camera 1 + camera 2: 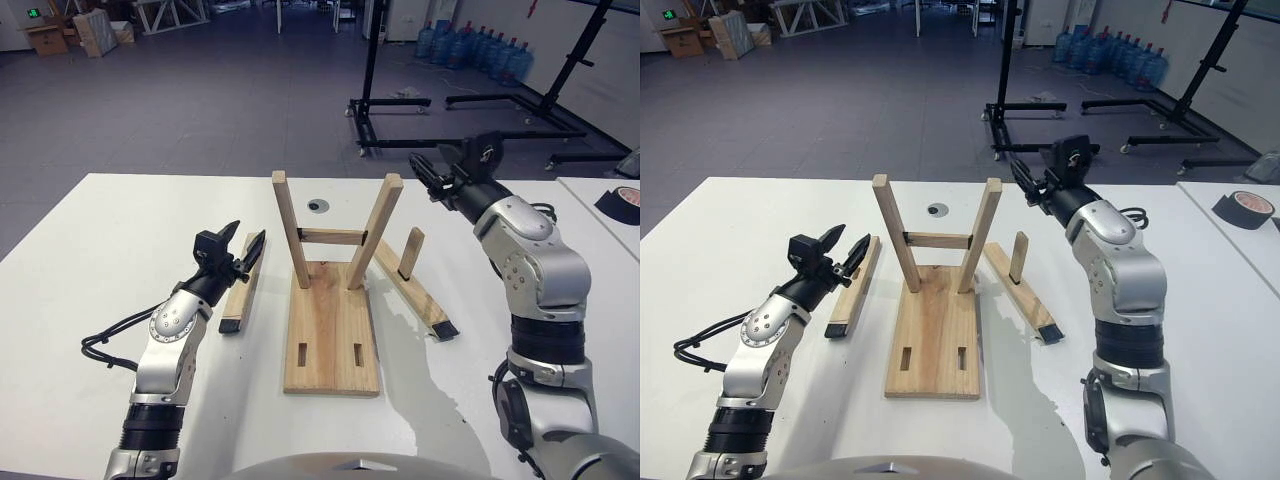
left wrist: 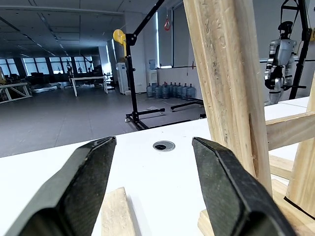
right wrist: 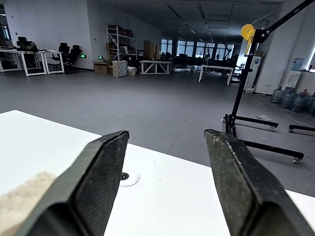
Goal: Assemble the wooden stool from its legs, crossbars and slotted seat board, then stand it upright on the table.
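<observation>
Slotted seat board [image 1: 331,338], flat pale grainy wood, two square legs [image 1: 375,232] slanting

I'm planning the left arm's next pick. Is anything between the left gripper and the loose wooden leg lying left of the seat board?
Nothing visible does. The open left gripper sits at the far end of the loose pale wooden leg, which lies flat on the white table beside the slotted wooden seat board.
</observation>
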